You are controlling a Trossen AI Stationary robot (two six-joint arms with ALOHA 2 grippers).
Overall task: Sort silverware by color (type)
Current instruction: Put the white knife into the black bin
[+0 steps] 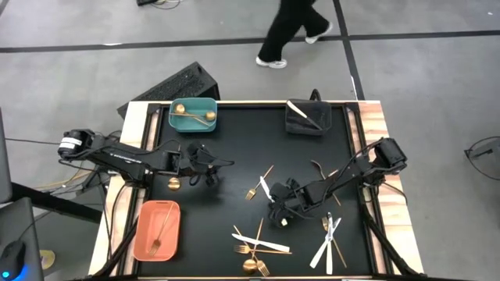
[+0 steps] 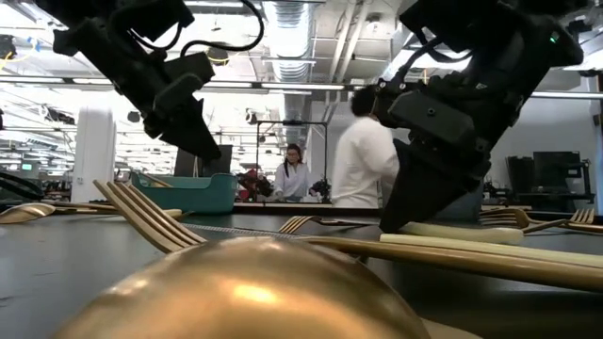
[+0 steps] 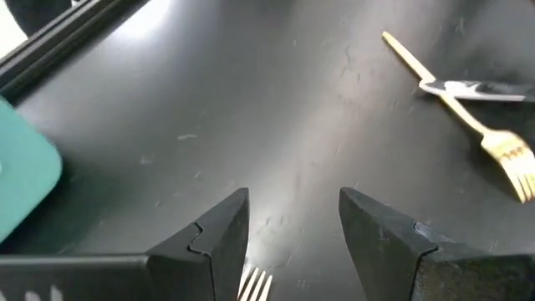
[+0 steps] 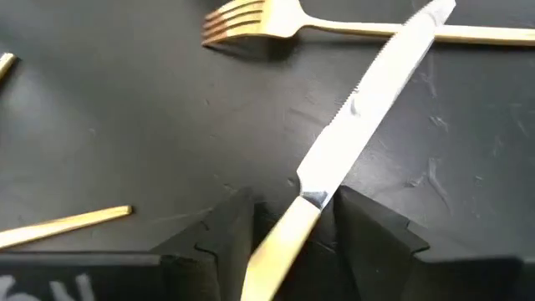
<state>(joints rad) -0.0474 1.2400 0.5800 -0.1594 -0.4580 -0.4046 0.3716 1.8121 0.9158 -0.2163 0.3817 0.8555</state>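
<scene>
**Right tool open around a knife mid-counter; left tool spread over bare mat**

Now my right tool (image 1: pixel 283 212) sits near the middle of the counter (image 1: pixel 234 148), and only my right wrist view shows what it is open around: a knife (image 4: pixel 351 125) with a silver serrated blade and a cream-gold handle, the handle between my two open fingers (image 4: pixel 219 230). The blade tip lies over the handle of a gold fork (image 4: pixel 251 21). From above the handle is hidden under the arm.

My left tool (image 1: pixel 205 168) hangs toward the counter's left side, jaws spread wide with nothing between them; the tines of a fork (image 3: pixel 253 286) peek out just beneath, which no other view catches.

The overhead view alone gives all three bins: a teal bin (image 1: pixel 194 115) at the far edge with gold pieces, a dark bin (image 1: pixel 308 119) at the far right with a white piece, a salmon bin (image 1: pixel 157 229) at the near left corner with a gold stick. Loose silverware (image 1: pixel 262 248) clusters along the near edge.

A person (image 1: pixel 293 31) walks beyond the far edge.
</scene>
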